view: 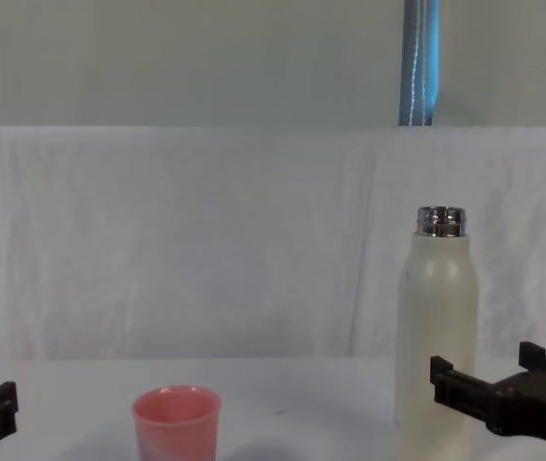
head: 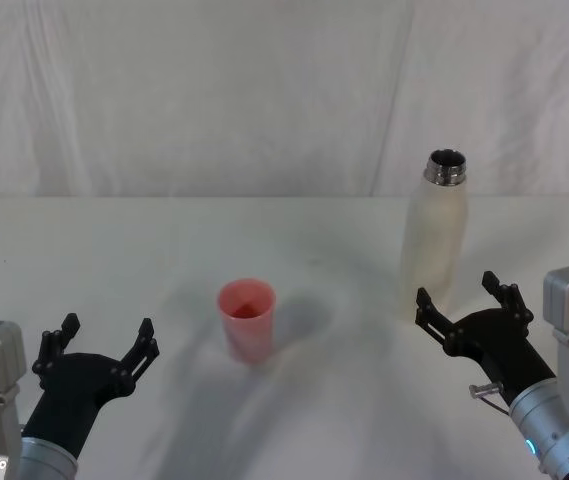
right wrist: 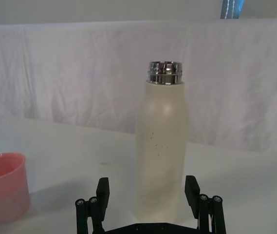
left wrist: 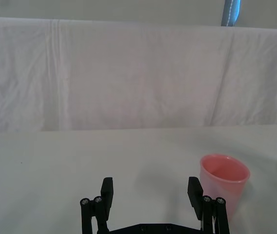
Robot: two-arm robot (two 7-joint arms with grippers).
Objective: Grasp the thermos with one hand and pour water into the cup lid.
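The cream-white thermos (head: 434, 236) stands upright at the right of the table, its silver neck uncapped; it also shows in the right wrist view (right wrist: 161, 151) and chest view (view: 438, 336). My right gripper (head: 468, 300) is open just in front of the thermos base, its fingers (right wrist: 193, 187) spread wider than the bottle and not touching it. The pink cup lid (head: 247, 318) stands upright in the table's middle, also in the chest view (view: 177, 423). My left gripper (head: 102, 342) is open near the front left, with the cup lid (left wrist: 223, 183) off to its right.
A white cloth covers the table (head: 114, 250) and hangs as a backdrop behind it. A blue pole (view: 420, 62) rises behind the backdrop. Bare table lies between the cup lid and the thermos.
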